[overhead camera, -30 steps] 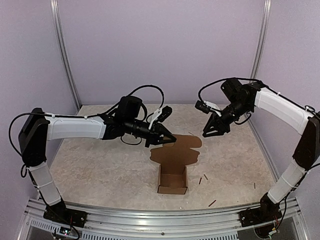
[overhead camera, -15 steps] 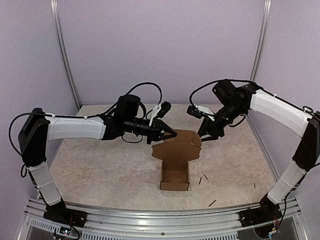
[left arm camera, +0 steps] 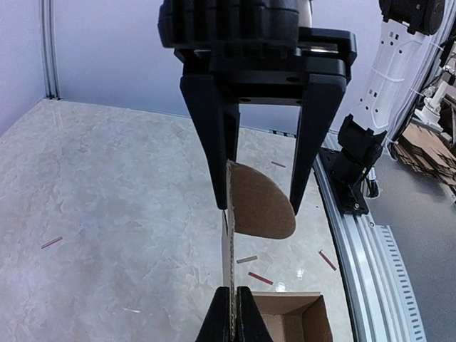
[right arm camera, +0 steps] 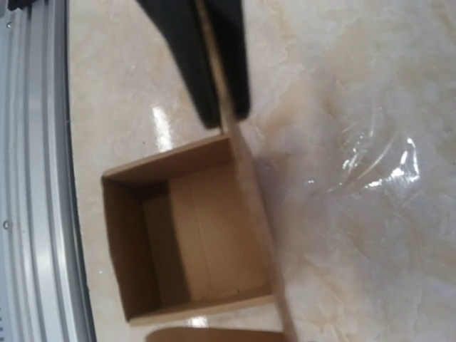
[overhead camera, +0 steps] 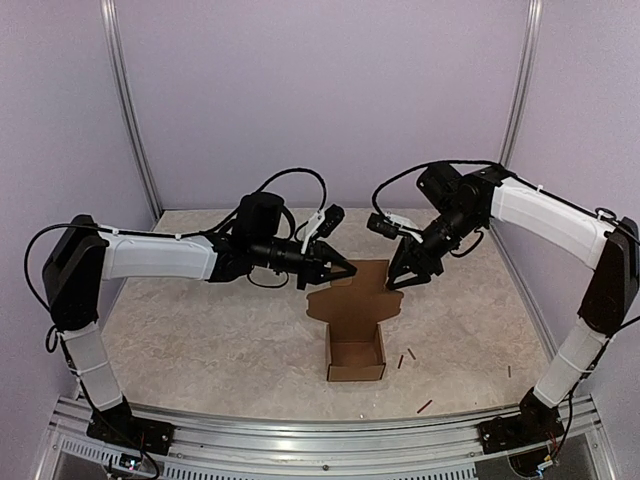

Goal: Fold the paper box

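Note:
The paper box [overhead camera: 356, 358] of brown cardboard stands open on the table, its lid [overhead camera: 352, 292] raised behind it. My left gripper [overhead camera: 343, 272] is shut on the lid's left edge; in the left wrist view its jaws [left arm camera: 232, 315] pinch the thin cardboard edge-on. My right gripper [overhead camera: 397, 280] hangs at the lid's right side. Seen from the left wrist, it [left arm camera: 259, 205] is open and straddles the lid's rounded side flap [left arm camera: 265, 222]. The right wrist view looks down into the box [right arm camera: 206, 242] and shows the left fingers [right arm camera: 214, 78] on the lid; its own fingers are out of frame.
Small dark and red sticks [overhead camera: 411, 354] lie on the marble table right of the box, one more [overhead camera: 424, 406] near the front. The aluminium rail [overhead camera: 300, 425] runs along the near edge. Purple walls close in the back and sides.
My right gripper has come down and left to the lid's right flap and opened wider. The left gripper kept its hold; the box has shifted slightly to the right and nearer.

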